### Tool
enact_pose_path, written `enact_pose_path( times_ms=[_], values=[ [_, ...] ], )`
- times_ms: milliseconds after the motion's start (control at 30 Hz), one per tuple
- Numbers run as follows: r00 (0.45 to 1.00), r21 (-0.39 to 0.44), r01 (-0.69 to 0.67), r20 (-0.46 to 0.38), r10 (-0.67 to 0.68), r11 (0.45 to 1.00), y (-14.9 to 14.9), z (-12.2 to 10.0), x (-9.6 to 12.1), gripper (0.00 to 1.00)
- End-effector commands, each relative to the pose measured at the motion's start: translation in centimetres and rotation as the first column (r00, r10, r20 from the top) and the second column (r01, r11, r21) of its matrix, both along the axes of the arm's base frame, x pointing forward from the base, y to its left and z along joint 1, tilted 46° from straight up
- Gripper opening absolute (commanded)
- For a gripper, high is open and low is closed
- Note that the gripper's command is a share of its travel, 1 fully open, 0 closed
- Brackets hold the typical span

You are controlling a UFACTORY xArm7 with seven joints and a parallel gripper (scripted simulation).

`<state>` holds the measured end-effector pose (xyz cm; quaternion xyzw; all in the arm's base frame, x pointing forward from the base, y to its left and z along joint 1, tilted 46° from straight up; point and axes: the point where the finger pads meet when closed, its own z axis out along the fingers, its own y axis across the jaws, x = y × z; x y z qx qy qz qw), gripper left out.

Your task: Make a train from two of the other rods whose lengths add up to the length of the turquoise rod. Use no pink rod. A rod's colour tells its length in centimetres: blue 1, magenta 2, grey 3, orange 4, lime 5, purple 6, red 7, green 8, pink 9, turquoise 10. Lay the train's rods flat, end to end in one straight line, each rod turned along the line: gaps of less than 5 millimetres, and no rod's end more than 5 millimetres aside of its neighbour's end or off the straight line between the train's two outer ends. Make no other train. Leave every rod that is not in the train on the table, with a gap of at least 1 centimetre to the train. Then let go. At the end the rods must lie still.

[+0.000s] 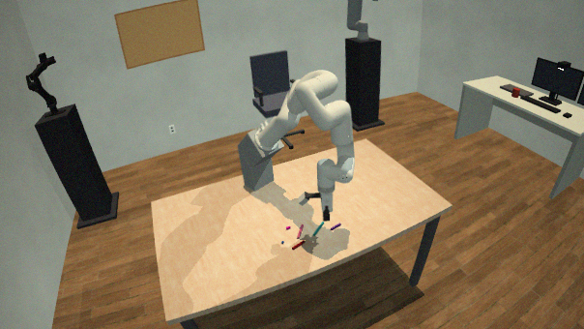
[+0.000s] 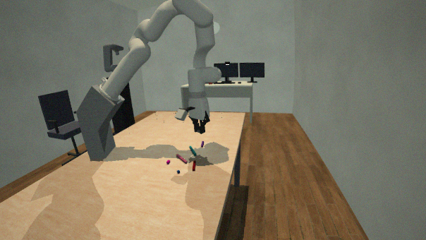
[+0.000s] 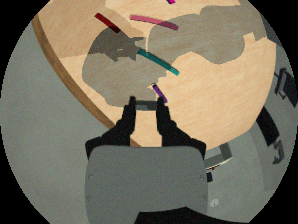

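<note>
My gripper (image 1: 326, 215) hangs well above the table, over the cluster of rods; it also shows in the exterior view (image 2: 200, 130) and the wrist view (image 3: 147, 106). Its fingers are shut on a small grey rod that I can barely make out between them. On the table lie the turquoise rod (image 1: 317, 228) (image 3: 158, 60), the pink rod (image 1: 300, 230) (image 3: 154, 22), the red rod (image 1: 298, 245) (image 3: 107, 22), the purple rod (image 1: 335, 225) (image 3: 160, 91), the magenta rod (image 1: 288, 227) and the blue rod (image 1: 282, 242). All of these lie apart from one another.
The rods lie near the table's front right edge (image 1: 377, 244). The arm's grey base (image 1: 254, 164) stands at the back of the table. The arm's shadow covers the turquoise and purple rods.
</note>
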<state>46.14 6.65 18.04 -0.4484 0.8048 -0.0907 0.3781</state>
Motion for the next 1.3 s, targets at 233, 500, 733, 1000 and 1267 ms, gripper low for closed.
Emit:
enact_pose_path(
  times_ms=[233,500,733,1000,1267],
  values=[
    [1.000,-0.003,0.005,0.008,-0.005,1.000,0.0,0.1,-0.1,0.27],
    [1.000,-0.010,-0.001,0.008,0.001,1.000,-6.4,-3.4,-1.8,0.27],
    [1.000,-0.014,-0.006,0.011,0.006,1.000,-11.1,-6.1,-3.3,0.27],
    [1.000,-0.020,-0.012,0.012,0.012,1.000,-17.5,-9.7,-5.1,0.27],
    [1.000,-0.024,-0.016,0.013,0.016,1.000,-21.9,-12.2,-6.5,0.27]
  ],
)
